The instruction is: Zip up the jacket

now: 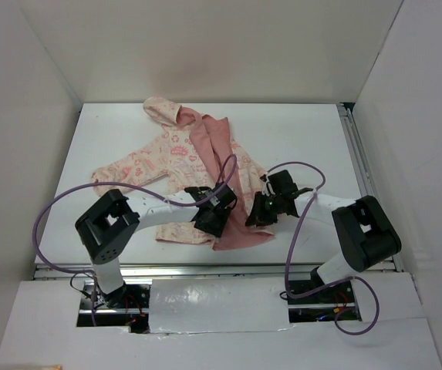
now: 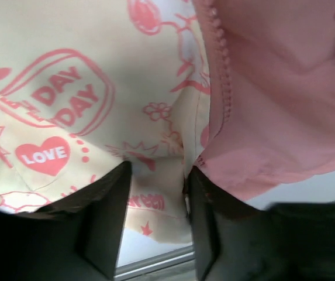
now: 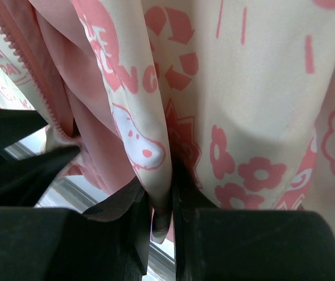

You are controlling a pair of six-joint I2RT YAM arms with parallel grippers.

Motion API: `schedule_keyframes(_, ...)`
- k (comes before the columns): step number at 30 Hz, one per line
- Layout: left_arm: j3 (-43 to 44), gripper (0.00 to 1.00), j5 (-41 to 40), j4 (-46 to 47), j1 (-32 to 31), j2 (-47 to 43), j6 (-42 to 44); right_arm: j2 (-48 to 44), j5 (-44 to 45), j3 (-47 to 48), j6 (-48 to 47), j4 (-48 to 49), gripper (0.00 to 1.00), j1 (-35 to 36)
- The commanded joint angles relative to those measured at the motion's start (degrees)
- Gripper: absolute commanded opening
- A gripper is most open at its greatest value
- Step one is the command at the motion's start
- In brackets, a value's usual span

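The jacket [image 1: 176, 158] lies on the white table, hood at the back, patterned left panel flat, right panel folded over to show its salmon lining [image 1: 232, 193]. My left gripper [image 1: 207, 222] is open over the bottom hem; in the left wrist view its fingers [image 2: 106, 216] stand apart around the patterned hem [image 2: 155, 202], next to the pink zipper teeth [image 2: 220, 76]. My right gripper [image 1: 258, 216] is at the lining panel's right edge. In the right wrist view the gripper [image 3: 161, 205] is shut on a fold of patterned jacket fabric [image 3: 155, 146]; zipper teeth [image 3: 30, 64] run at the upper left.
A metal rail [image 1: 205, 270] runs along the table's near edge, just below the hem, and another rail [image 1: 359, 154] along the right side. White walls enclose the table on three sides. Purple cables [image 1: 51, 212] loop from both arms.
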Motion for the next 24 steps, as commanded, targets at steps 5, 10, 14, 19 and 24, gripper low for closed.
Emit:
schedule_keyframes(5,-1.82,0.48,-4.02,-4.60,-0.07,-4.28,-4.37,0.05,5.76,-0.08,0.33,-1.78,0.00,-2.26)
schedule_keyframes(10,-6.03,0.32,-0.95,0.23,3.00,-11.76,-2.35,0.23,6.55,-0.78,1.74,-2.48,0.00,-5.86)
schedule_keyframes(14,-9.63,0.00,2.65,4.35,4.33,-18.27,-0.86,1.02,7.44,-1.31,2.45,-2.83,0.00,-7.36)
schedule_keyframes(19,-11.58,0.00,3.28,6.56,5.82,-22.75,-1.73,0.50,9.28,-1.48,2.71,-3.18,0.00,-7.80)
schedule_keyframes(24,-12.63,0.00,2.83,11.10,8.11,-25.04,-6.82,-6.26,5.33,-4.03,0.08,1.37,0.00,-5.79)
